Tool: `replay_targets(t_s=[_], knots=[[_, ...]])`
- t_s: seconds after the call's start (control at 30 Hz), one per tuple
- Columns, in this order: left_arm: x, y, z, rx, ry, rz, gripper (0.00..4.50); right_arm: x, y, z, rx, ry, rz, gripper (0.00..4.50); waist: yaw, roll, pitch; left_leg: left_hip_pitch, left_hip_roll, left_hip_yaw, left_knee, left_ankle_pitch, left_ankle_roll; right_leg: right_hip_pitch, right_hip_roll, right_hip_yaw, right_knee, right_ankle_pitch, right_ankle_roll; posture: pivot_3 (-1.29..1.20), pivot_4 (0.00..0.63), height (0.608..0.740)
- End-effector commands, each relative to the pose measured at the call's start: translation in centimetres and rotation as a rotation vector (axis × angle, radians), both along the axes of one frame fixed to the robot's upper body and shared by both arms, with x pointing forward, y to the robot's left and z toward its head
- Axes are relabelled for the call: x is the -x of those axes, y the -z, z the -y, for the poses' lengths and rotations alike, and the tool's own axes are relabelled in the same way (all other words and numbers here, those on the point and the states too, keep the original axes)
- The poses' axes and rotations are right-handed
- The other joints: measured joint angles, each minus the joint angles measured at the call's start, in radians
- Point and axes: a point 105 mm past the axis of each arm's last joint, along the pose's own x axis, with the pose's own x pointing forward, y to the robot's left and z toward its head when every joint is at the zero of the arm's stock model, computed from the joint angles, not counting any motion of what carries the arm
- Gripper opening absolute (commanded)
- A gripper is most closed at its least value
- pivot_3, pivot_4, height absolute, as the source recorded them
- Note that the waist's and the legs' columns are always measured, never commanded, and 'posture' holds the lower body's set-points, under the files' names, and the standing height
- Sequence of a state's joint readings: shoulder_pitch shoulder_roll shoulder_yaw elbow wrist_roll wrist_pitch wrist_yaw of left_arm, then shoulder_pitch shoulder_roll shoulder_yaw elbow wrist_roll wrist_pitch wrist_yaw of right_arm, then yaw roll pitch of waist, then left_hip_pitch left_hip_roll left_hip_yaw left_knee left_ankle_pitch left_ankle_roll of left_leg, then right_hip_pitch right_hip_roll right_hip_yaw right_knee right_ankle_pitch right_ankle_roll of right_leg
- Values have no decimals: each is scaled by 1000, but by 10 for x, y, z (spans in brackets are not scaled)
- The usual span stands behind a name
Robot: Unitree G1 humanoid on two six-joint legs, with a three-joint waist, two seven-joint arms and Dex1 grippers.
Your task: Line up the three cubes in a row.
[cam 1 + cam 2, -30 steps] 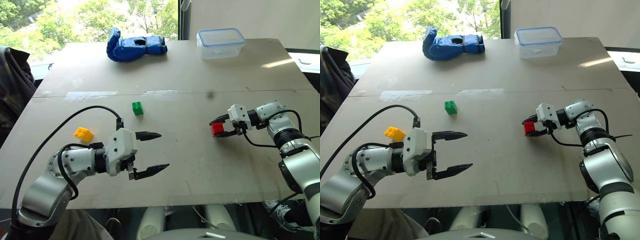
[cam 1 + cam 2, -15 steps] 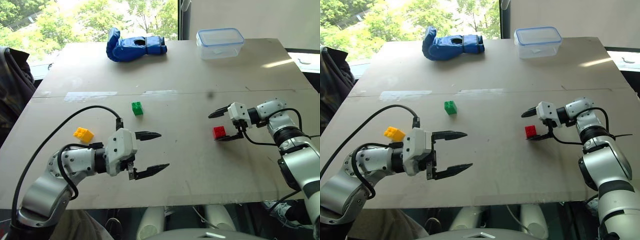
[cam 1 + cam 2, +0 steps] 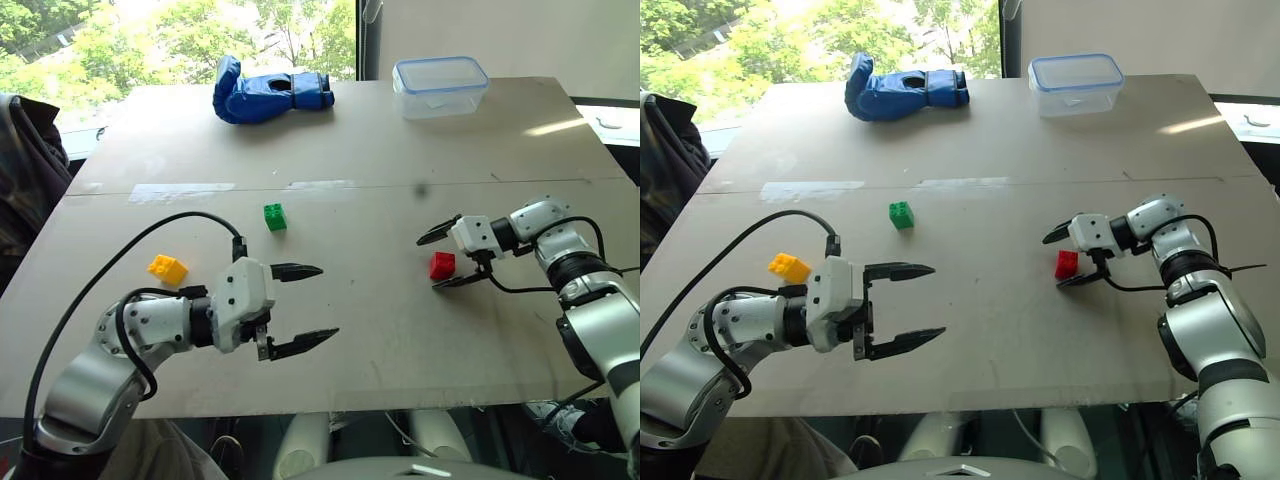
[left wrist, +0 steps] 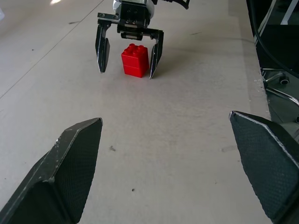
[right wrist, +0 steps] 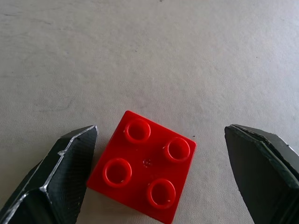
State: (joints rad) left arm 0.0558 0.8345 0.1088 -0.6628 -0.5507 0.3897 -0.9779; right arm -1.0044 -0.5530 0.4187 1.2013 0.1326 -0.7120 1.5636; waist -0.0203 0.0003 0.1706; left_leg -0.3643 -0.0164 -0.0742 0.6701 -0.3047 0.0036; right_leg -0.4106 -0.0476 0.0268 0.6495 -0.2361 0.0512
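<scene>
The red cube point(image 3: 441, 265) rests on the table at the right, studs up. My right gripper point(image 3: 437, 257) is open around it, one finger on each side, not gripping; the right wrist view has the red cube point(image 5: 142, 171) lying between the spread fingers. The green cube point(image 3: 274, 217) sits mid-table, further back. Towards the left lies the yellow cube point(image 3: 167, 268). My left gripper point(image 3: 311, 307) hovers open over the table's near middle, pointing right, nothing in it. From the left wrist, the red cube point(image 4: 135, 59) stands between the right gripper's fingers.
A blue glove point(image 3: 268, 90) lies at the table's far edge, left of centre. A clear plastic container point(image 3: 440, 86) with a lid stands at the far right. The table's front edge point(image 3: 330, 408) runs just below my left gripper.
My right gripper, shut on the red cube a second ago, has opened and let it go; the cube now rests on the table between its fingers. The left arm has not moved.
</scene>
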Motion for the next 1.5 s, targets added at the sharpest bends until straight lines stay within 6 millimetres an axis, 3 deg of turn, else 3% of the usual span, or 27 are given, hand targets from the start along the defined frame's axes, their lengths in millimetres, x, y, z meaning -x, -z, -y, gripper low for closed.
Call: replay_targets(t_s=[0.03,0.27,0.57,0.8,0.97,1.13,1.33,1.5], knots=[[4,-6,4,7,16,39,4454,1,-4,4,24,-23,-15,4472,1,0,0,0,0,0,0,0,0,0,0,0,0,0,0,0,150,740],[5,-5,3,5,10,37,4454,-6,-23,7,-40,20,14,4472,0,0,0,1,0,0,0,0,0,0,0,0,3,0,0,0,150,740],[3,-3,7,15,45,30,4454,-4,-26,24,-21,53,33,4472,0,0,0,1,0,0,0,0,0,-1,0,0,3,0,0,0,150,740],[0,-4,6,10,55,33,4454,-1,-28,26,-36,58,22,4472,-8,0,0,1,0,1,0,0,0,-1,0,1,4,0,0,0,150,740],[-5,-3,-1,41,-40,22,4454,-1,-45,30,-142,97,29,4472,-11,0,0,1,0,1,0,0,0,-1,0,1,4,0,0,0,150,740],[-29,-6,-25,231,-424,61,4454,13,-74,26,-396,142,-61,4472,-11,0,0,0,1,0,0,0,1,-1,-4,1,4,0,0,0,150,740],[-60,8,-50,289,-923,141,4454,36,-81,16,-587,278,-122,4472,12,0,0,0,0,-1,1,-2,4,-1,-5,1,5,0,0,0,150,740],[-83,25,-59,173,-1218,232,4454,52,-84,9,-700,423,-137,4472,31,-1,-1,0,-3,-2,3,-2,4,-1,-4,-1,8,0,0,0,150,740]])
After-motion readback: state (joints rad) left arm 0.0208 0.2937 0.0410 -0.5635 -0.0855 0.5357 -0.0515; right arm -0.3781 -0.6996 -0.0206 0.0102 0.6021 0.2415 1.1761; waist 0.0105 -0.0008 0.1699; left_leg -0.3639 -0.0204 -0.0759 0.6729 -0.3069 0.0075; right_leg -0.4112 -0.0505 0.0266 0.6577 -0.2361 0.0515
